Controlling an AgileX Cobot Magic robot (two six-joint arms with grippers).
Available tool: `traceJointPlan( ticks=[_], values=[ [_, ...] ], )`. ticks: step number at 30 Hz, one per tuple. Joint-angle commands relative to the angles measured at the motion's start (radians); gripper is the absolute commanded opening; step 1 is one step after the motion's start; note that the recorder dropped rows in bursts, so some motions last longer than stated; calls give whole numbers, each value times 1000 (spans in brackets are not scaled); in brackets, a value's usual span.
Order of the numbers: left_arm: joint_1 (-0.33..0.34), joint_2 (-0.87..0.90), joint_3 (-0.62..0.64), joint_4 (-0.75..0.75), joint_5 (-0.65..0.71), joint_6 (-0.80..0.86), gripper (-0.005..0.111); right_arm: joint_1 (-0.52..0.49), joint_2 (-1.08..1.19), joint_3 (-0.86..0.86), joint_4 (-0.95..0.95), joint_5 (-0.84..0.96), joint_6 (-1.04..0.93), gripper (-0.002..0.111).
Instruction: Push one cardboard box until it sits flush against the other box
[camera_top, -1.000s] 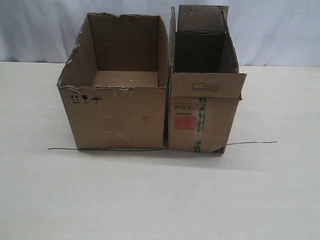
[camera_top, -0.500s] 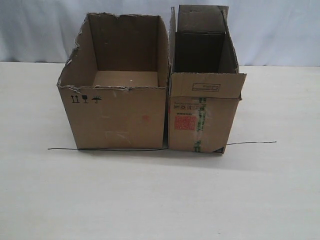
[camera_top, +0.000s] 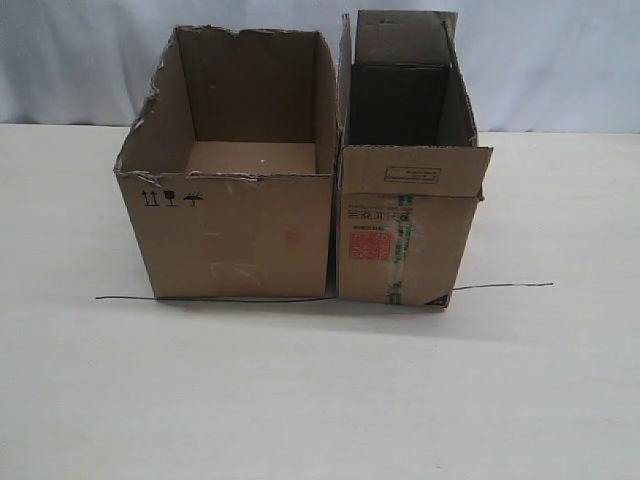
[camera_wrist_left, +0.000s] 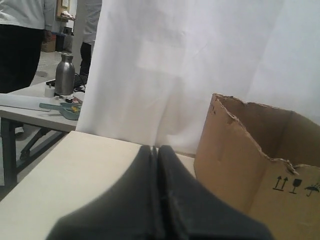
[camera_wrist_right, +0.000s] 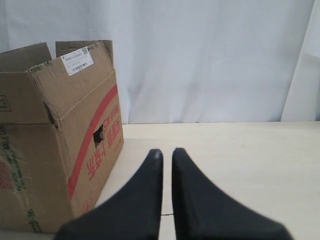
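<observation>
Brown box (camera_top: 235, 215) with the ragged rim sits side by side with the taller box (camera_top: 405, 200) on the desk (camera_top: 300, 400), nearly touching, same as a second ago. Black handling symbols on the first; red label and green tape on the second, print unreadable. Left gripper (camera_wrist_left: 156, 150) jaws are closed, box just beside. Right gripper (camera_wrist_right: 166, 152) jaws nearly closed, a sliver apart, holding nothing. Thin wire (camera_top: 500, 286) runs under both.

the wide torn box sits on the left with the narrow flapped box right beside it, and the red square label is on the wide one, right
Not quite. The red square label is on the narrow flapped box, next to its green tape, as the exterior view shows. The wide torn box on the left carries only small black symbols and a faint red dot.
</observation>
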Motion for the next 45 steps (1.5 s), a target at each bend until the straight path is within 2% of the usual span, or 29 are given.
traceJointPlan(
  ticks=[1, 45],
  values=[
    [-3, -4, 3, 190, 4, -196, 0, 5, -3, 5, 2, 0, 0, 5],
    [-3, -4, 3, 193, 25, -185, 0, 5, -3, 5, 2, 0, 0, 5]
  ],
)
